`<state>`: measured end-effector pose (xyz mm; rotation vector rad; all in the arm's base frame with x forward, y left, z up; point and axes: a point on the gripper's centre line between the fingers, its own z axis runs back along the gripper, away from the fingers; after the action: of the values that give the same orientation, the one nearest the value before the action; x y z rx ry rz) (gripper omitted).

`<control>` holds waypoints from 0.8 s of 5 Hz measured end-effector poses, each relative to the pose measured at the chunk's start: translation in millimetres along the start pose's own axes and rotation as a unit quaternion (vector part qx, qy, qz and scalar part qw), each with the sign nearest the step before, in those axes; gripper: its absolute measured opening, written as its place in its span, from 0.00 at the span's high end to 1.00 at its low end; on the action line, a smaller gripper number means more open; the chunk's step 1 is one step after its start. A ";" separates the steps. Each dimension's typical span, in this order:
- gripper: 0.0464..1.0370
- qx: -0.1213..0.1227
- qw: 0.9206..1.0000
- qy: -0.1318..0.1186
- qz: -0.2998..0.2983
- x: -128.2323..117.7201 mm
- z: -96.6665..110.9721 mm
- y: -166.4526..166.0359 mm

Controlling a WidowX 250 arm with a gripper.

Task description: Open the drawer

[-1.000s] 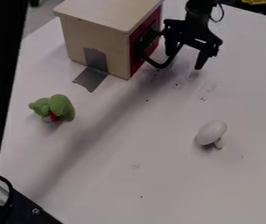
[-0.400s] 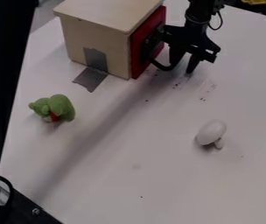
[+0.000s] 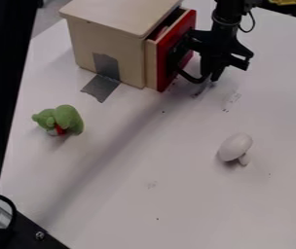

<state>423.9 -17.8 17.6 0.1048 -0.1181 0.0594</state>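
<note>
At the far side of a white table, a wooden box stands with its red-fronted drawer partly out on the right. The gripper, right of the drawer, is pinched on the black handle. An off-line pull could rack the drawer in its opening and jam it; a weak hold on the curved handle could slip. Too hard a tug might shift the box against its tape or bring the drawer clean out. The drawer points right and slightly near; with much of it inside, its long axis cannot be told.
</note>
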 end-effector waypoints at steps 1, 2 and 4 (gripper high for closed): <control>0.92 -0.015 1.000 0.006 -0.005 -1.8 5.2 -20.0; 0.92 -0.030 0.999 0.007 -0.016 -4.4 14.5 -49.9; 0.69 -0.028 1.000 0.002 0.008 -1.7 18.7 -54.1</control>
<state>423.6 -73.7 30.5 0.0478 -0.1170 0.0729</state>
